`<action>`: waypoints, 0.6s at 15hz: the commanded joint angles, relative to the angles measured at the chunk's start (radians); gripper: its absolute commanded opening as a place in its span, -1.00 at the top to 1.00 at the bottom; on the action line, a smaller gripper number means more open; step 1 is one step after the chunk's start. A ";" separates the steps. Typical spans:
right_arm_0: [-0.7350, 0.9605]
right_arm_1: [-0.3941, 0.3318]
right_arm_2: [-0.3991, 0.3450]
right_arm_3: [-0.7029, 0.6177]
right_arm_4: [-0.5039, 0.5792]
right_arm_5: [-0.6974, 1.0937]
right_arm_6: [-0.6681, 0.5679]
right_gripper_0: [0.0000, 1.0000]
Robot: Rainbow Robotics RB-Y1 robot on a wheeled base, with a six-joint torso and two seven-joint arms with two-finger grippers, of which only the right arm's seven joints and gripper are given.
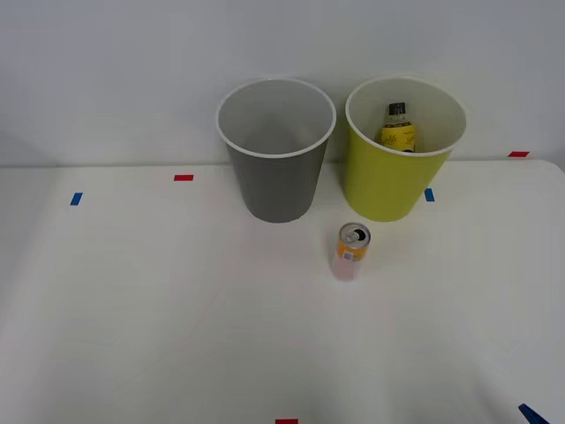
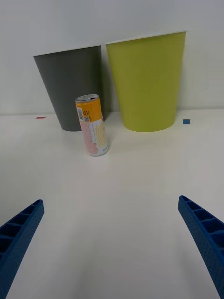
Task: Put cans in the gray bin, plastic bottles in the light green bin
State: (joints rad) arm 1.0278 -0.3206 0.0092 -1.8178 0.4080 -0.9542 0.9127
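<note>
White table (image 1: 132, 309): can (image 1: 352, 251) upright; bottle (image 1: 398, 126) half-hidden inside green bin (image 1: 388, 190).

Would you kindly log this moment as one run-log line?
bottle: in green bin | can: upright on table, before bins | gray bin: no can inside | right gripper: open, facing can, apart

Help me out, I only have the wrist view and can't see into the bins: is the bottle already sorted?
Observer: Yes. In the front view the bottle stands inside the light green bin.
Operator: Anything in the gray bin?
Observer: No, the front view looks down into the gray bin and its pale inside holds nothing.
Operator: And the can's top?
Observer: The can stands upright on the table, with a dark opening by its pull tab. Your hand is open, apart from it.
</note>
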 commanded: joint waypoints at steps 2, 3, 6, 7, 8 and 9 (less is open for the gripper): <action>0.000 0.000 0.000 0.000 0.000 0.000 0.000 -1.00; 0.000 0.000 0.000 0.000 0.000 0.000 0.000 -1.00; 0.000 0.000 0.000 0.000 0.000 0.000 0.000 -1.00; 0.000 0.000 0.000 0.000 0.000 0.000 0.000 -1.00; 0.000 0.000 0.000 0.000 0.000 0.000 0.000 -1.00; 0.000 0.000 0.000 0.000 0.000 0.000 0.000 -1.00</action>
State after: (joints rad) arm 1.0278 -0.3206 0.0092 -1.8178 0.4080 -0.9541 0.9127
